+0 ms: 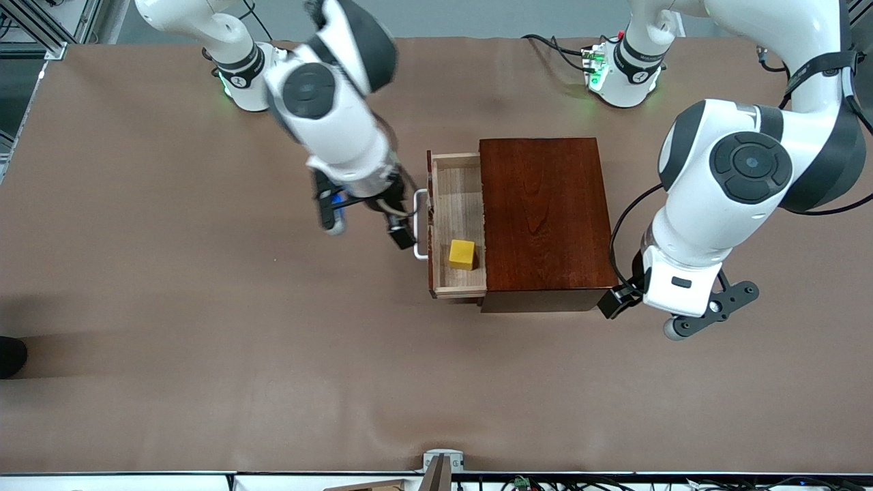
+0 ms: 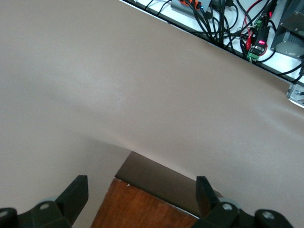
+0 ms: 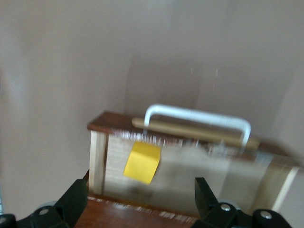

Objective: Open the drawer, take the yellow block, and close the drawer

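Observation:
The drawer (image 1: 453, 204) of the dark reddish-brown box (image 1: 545, 211) stands pulled out toward the right arm's end of the table, showing its pale wood inside. The yellow block (image 1: 462, 254) lies in it, at the end nearer the front camera. My right gripper (image 1: 399, 232) hangs by the white handle (image 1: 418, 225), open and empty. In the right wrist view the block (image 3: 142, 162) and the handle (image 3: 197, 116) show past the open right gripper (image 3: 141, 191). My left gripper (image 1: 617, 300) is open at the box's near corner (image 2: 137, 209), holding nothing.
Brown cloth (image 1: 204, 341) covers the table, with wide bare room toward the front camera and toward the right arm's end. Cables and electronics (image 2: 228, 23) run along the table's edge. A small metal fixture (image 1: 443, 464) sits at the front edge.

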You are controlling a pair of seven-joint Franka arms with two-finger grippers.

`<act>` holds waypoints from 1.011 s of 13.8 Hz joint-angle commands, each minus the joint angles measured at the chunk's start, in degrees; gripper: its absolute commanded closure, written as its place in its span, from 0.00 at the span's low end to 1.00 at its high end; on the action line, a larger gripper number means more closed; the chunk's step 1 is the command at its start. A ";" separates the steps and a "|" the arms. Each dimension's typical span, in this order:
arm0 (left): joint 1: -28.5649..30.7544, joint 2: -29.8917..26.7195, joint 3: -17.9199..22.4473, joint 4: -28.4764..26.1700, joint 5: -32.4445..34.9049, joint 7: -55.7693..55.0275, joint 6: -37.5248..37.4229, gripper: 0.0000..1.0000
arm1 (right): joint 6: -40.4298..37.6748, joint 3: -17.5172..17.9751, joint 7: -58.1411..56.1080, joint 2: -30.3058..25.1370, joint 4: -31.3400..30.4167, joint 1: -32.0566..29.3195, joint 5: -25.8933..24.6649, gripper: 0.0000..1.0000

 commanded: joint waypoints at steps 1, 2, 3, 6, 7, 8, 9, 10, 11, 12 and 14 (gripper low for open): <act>2.99 -3.19 -0.90 -2.37 1.49 4.65 -1.27 0.00 | 4.67 -0.74 11.54 4.88 3.24 2.67 0.90 0.00; 3.70 -3.72 -0.99 -2.46 1.23 5.71 -1.71 0.00 | 5.65 -0.82 13.74 6.64 4.29 3.38 0.81 0.00; 3.71 -3.90 -0.99 -2.63 1.14 6.41 -1.89 0.00 | 5.75 -0.82 14.89 8.83 5.96 4.00 0.55 0.00; 4.41 -3.90 -0.99 -3.42 1.14 9.30 -1.97 0.00 | 6.36 -1.09 15.08 11.57 7.11 4.00 0.37 0.00; 5.45 -4.60 -1.07 -4.12 1.05 11.15 -1.98 0.00 | 6.80 -1.17 14.99 11.92 7.12 4.00 0.02 0.00; 6.86 -5.65 -1.16 -4.65 0.79 13.25 -1.98 0.00 | 7.15 -1.17 14.90 12.28 7.12 3.57 -0.76 0.00; 7.65 -6.96 -1.25 -5.96 0.53 15.54 -1.98 0.00 | 8.03 -1.17 14.90 12.71 7.12 3.39 -1.55 0.00; 8.18 -8.80 -1.25 -8.15 -0.35 17.48 -1.98 0.00 | 9.17 -1.17 14.90 13.15 7.12 3.30 -1.74 0.00; 8.97 -11.26 -1.25 -11.30 -0.97 19.67 -1.98 0.00 | 9.96 -1.17 14.90 13.94 7.12 3.47 -2.00 0.00; 9.85 -13.72 -1.25 -14.47 -1.32 22.74 -1.98 0.00 | 10.58 -1.17 14.90 14.56 7.12 3.82 -2.52 0.00; 11.09 -18.03 -1.16 -19.49 -2.02 29.07 -1.98 0.00 | 10.76 -1.17 14.90 15.18 7.12 4.00 -2.79 0.00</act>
